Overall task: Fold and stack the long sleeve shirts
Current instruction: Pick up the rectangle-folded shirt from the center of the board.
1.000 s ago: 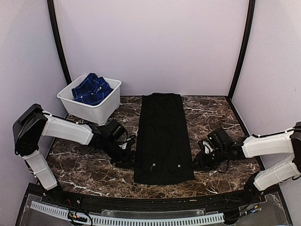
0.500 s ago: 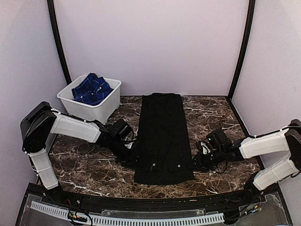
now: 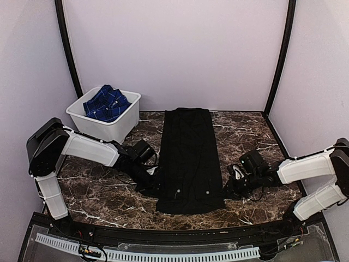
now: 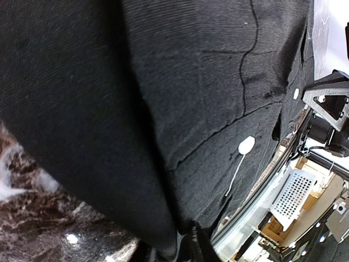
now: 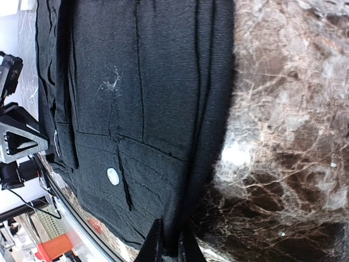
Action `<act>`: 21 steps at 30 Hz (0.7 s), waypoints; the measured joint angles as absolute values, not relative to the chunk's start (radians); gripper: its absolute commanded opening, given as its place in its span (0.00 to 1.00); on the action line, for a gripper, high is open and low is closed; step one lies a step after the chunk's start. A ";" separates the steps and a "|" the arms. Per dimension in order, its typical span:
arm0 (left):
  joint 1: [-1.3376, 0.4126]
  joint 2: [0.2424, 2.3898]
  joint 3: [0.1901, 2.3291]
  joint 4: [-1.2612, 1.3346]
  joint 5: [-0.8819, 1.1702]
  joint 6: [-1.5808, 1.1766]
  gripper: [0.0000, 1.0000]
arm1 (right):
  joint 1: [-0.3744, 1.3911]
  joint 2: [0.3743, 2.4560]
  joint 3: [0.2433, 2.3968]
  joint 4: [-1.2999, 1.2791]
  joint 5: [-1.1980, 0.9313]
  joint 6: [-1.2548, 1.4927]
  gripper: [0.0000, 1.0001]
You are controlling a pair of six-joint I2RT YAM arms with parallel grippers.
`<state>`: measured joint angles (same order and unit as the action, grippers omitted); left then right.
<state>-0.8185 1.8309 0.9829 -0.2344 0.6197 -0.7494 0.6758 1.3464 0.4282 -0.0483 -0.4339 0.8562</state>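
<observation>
Both arms have closed in on the black shirt (image 3: 188, 158) over the past second, the left one reaching further across the table (image 3: 248, 131). The left gripper (image 3: 154, 185) now sits at the shirt's left edge near the hem, and the right gripper (image 3: 226, 191) at the right edge opposite. In each wrist view the jaws stand narrow, with a fold of the shirt's edge pinched between the fingertips, and a white button (image 4: 246, 144) shows close by.

The surface is dark brown marble with white veins, walled in by plain lilac panels and two black corner posts. The shirt lies flat in a long narrow strip down the middle, collar end near the back wall. Bare marble lies on both sides of it. A white tub (image 3: 117, 128) stands at the back left corner, well apart from the strip, with the blue checked shirt (image 3: 106, 102) bundled inside.
</observation>
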 measured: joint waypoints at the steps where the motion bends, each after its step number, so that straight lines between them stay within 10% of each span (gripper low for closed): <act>1: -0.818 1.832 0.983 -0.234 0.622 -0.756 0.12 | 0.676 1.346 0.428 -0.048 -0.434 0.861 0.06; 21: -0.817 1.752 1.032 -0.263 0.640 -0.822 0.00 | 0.676 1.264 0.577 -0.164 -0.429 0.873 0.00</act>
